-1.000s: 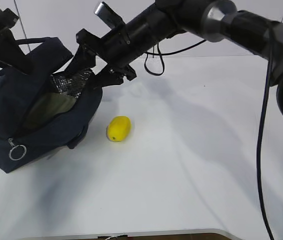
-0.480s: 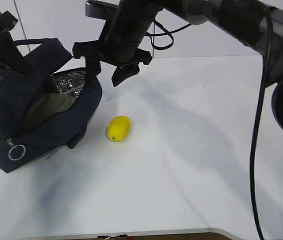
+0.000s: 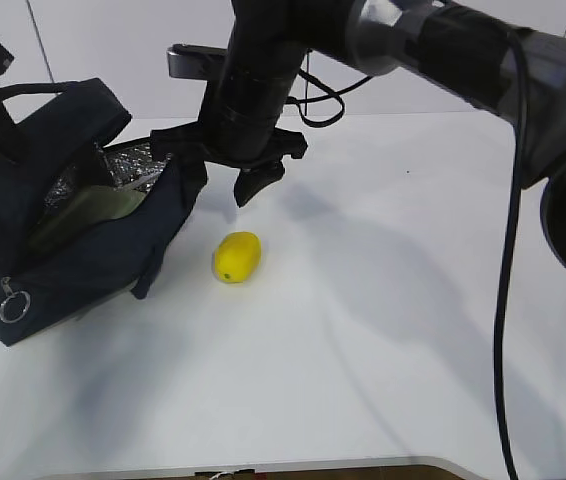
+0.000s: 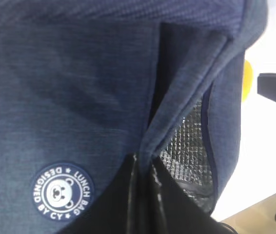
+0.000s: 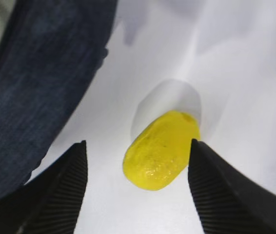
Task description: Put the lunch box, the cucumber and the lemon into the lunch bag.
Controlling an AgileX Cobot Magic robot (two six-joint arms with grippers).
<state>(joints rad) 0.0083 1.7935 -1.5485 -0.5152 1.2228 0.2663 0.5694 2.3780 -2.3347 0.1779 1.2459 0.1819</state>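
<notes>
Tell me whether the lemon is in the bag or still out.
Out. The lemon lies on the white table beside the bag, under the open right gripper.

A smooth white counter (image 3: pixel 383 330) with a rounded near edge carries two things. A small, bright yellow oval lemon (image 3: pixel 237 257) lies on it a little left of centre, its long axis tilted toward one o'clock, bare surface all around it. At about nine o'clock from the lemon, just beside it and apart, sits a large dark navy fabric lunch bag (image 3: pixel 83 245), its top gaping to show crinkled silver foil lining, a metal ring pull hanging at its near-left corner.
</notes>
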